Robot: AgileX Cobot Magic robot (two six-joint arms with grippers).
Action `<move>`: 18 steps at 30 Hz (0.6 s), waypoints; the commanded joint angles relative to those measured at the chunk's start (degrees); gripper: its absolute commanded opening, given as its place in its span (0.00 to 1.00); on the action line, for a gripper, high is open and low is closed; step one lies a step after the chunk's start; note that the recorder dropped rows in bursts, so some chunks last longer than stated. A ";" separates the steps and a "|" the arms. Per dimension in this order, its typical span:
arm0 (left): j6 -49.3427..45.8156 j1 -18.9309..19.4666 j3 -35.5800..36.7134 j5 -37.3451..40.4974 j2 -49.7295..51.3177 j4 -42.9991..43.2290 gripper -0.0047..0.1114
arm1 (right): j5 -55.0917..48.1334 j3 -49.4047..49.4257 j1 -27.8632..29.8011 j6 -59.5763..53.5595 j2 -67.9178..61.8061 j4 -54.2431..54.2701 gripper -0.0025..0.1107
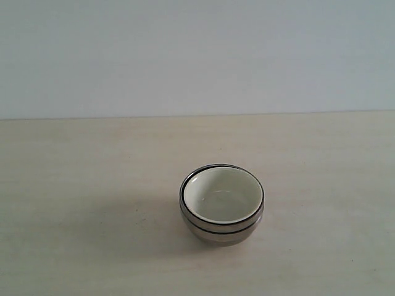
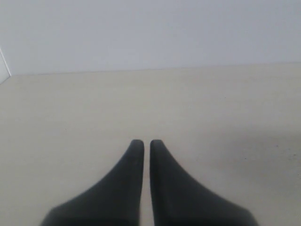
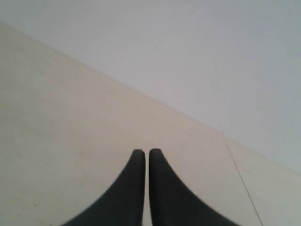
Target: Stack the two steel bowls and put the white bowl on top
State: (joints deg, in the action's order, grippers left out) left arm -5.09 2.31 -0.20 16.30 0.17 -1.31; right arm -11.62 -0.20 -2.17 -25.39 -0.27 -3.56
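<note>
white bowl [image 1: 222,196] nested in stacked steel bowls [image 1: 219,235], pale table [image 1: 74,185], both arms' jaws together

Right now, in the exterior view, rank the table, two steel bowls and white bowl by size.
1. table
2. two steel bowls, nested; alike, not ranked apart
3. white bowl, inside them

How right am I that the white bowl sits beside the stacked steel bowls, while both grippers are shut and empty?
Not quite. The white bowl is not beside the steel bowls; it sits nested in them, on top of the stack, as the exterior view shows. The rest holds: the left gripper and the right gripper are shut and empty.
</note>
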 commanded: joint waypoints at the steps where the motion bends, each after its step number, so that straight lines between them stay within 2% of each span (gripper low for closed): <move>1: 0.65 0.14 0.20 -0.06 -0.17 -0.15 0.08 | -7.49 0.20 0.32 -0.04 0.27 3.24 0.02; 14: 0.65 0.14 0.20 -0.06 -0.17 -0.15 0.08 | -7.34 0.20 0.32 0.12 0.27 6.15 0.02; 16: 0.65 0.14 0.20 -0.06 -0.17 -0.15 0.08 | -7.90 0.20 0.32 3.97 0.27 6.15 0.02; 18: 0.65 0.14 0.20 -0.06 -0.17 -0.15 0.08 | -7.87 0.20 0.32 13.45 0.27 6.35 0.02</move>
State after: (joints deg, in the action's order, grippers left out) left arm -5.09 2.31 -0.20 16.30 0.17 -1.31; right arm -19.30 0.08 -2.17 -21.35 -0.27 2.28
